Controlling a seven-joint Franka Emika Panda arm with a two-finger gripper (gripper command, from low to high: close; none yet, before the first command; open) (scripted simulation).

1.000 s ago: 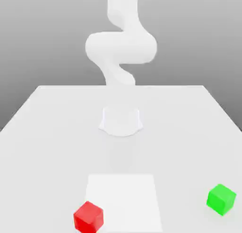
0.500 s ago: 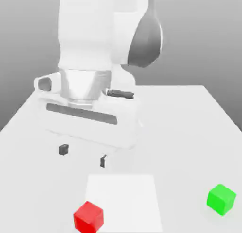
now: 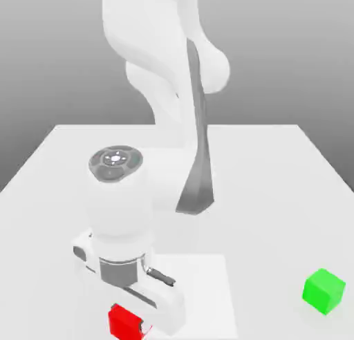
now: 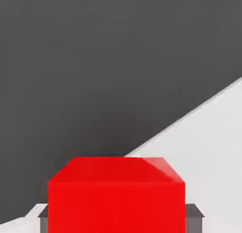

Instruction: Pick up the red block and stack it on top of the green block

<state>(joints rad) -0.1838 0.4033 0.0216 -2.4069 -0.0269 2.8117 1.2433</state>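
Down at the near part of the desk, the end effector is pinching the red block, its two fingers closed on opposite sides. In the hand view, the block sits squarely between the gray pads, one against each side, with its upper face and one broad side showing. Whether it rests on the desk or hangs just above, I cannot tell.

The red block is toward the exterior view's left, by the near left part of a pale square on the desk. The hand hides some of both. The green block sits on the desk toward the exterior view's right, off to the side of the square and well apart from the red one, its top bare.

The white arm reaches down from above, the hand turned at a slant. Behind the red block, the hand view has a dark area meeting a pale one along a straight, slanting edge.
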